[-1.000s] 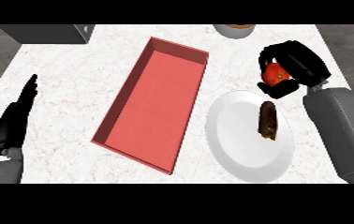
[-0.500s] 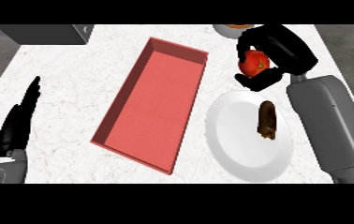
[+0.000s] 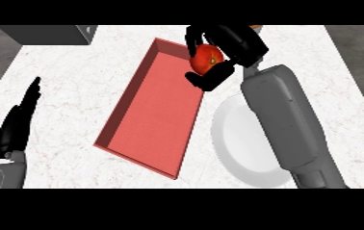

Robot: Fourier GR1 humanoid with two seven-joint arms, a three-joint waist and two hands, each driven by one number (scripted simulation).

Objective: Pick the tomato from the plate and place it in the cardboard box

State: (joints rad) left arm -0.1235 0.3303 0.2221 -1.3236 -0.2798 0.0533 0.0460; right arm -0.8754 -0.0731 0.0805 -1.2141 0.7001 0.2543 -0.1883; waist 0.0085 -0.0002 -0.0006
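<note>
White marbled counter [image 3: 85, 70] with a dark grey block [image 3: 50, 34] at its corner.

The cardboard box [image 3: 153, 113] lies open-topped with bare floor; only its low walls rim it. The white plate [image 3: 238, 142] sits just beside it on the bench [image 3: 85, 80].

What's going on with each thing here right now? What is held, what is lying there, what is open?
Tomato: held in the right hand, above the box's right rim.
Right hand: fingers curled round the tomato.
Left hand: open, resting at the left edge, fingers up.
Box: lying flat on the counter, open on top, nothing visible inside.
Plate: on the counter right of the box, partly hidden by the right forearm.
</note>
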